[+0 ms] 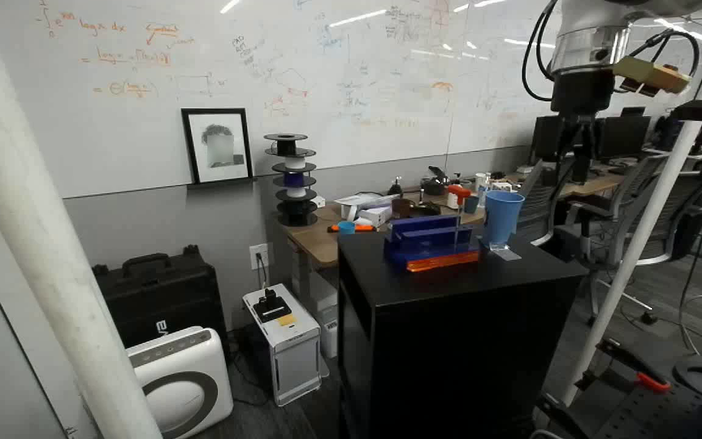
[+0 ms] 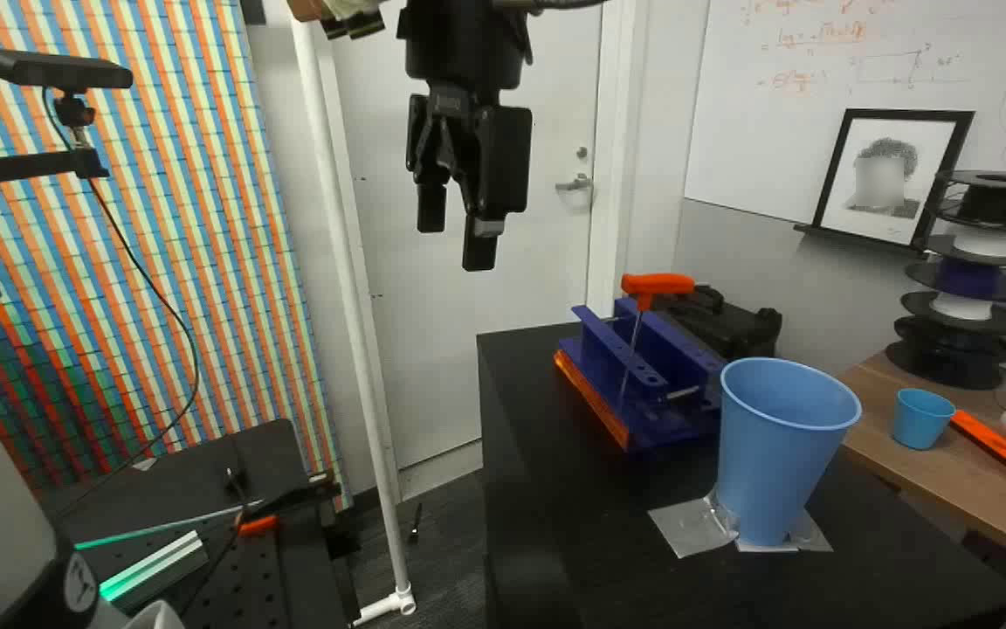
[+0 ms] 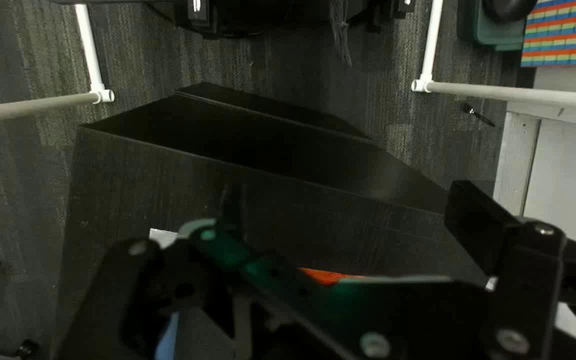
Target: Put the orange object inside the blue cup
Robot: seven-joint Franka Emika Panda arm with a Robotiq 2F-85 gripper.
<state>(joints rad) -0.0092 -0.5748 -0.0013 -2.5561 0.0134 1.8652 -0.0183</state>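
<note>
The claw [image 2: 455,245] points downward, higher than the black cabinet [image 1: 412,289] in both exterior views. Its fingers [image 2: 478,249] are spread wide, with a gap between them; the wrist view agrees, one finger to each side. Whether the cabinet lies directly beneath the claw cannot be told. On the cabinet, below the claw's height, rests the dark-blue holder [image 1: 430,244], an orange strip [image 1: 442,263] along its lower edge. The orange tool [image 2: 656,284] stands handle-up in the holder, shaft slightly tilted, lower than the claw and well apart from it; where its tip rests cannot be told. The blue cup [image 2: 778,463] stands upright near the holder, also lower than the claw, tape [image 2: 686,527] at its foot. Farther out from the claw, the desk [image 1: 311,241] carries spools [image 1: 293,180] and a small cup [image 1: 346,228].
</note>
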